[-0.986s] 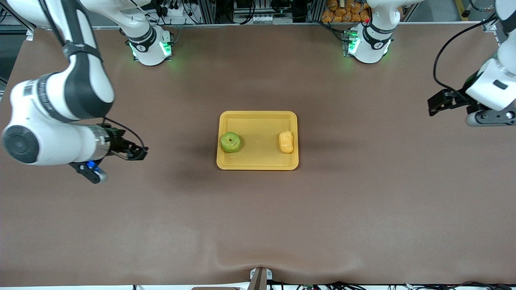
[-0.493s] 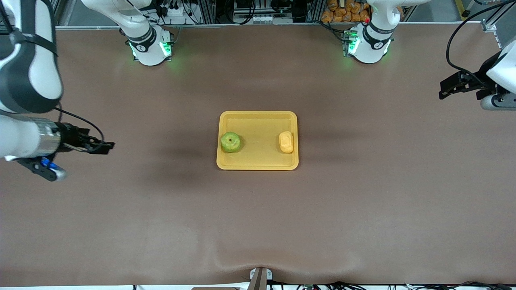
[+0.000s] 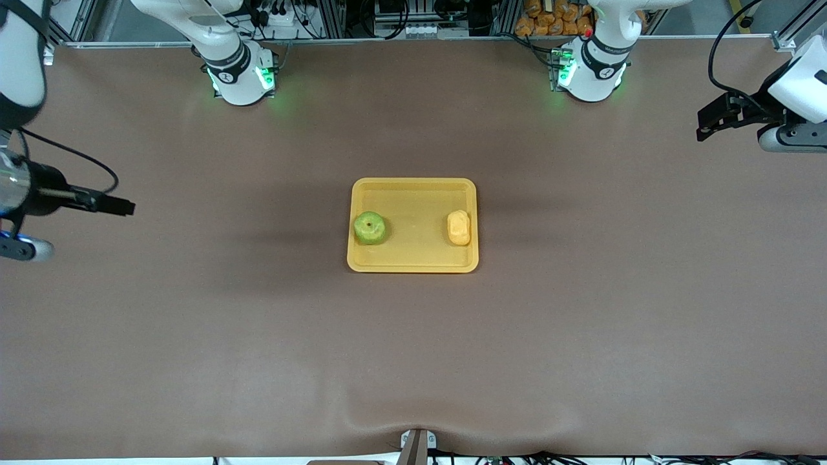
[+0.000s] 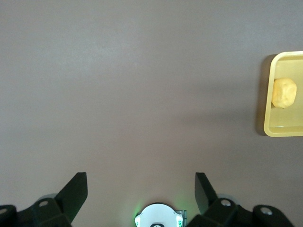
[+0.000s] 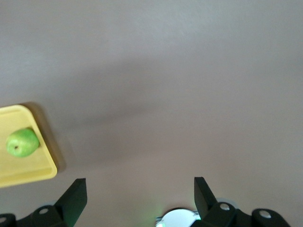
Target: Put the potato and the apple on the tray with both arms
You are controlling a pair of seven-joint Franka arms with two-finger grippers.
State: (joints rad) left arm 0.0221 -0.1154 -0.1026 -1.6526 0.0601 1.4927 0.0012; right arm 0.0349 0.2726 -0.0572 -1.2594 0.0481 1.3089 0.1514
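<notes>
round apple [image 3: 369, 227], lumpy potato [image 3: 459, 227] on smooth, seemingly plastic tray [image 3: 413, 258].

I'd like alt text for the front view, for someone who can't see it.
A yellow tray on a brown table holds a green apple and a potato. The right tool and left tool hang open over the table's ends.

tray [image 3: 413, 261]: smooth yellow plastic, slight sheen | apple [image 3: 369, 227]: glossy green skin | potato [image 3: 459, 228]: matt pale yellow | table [image 3: 581, 336]: matt brown cloth-like cover, faintly wrinkled
</notes>
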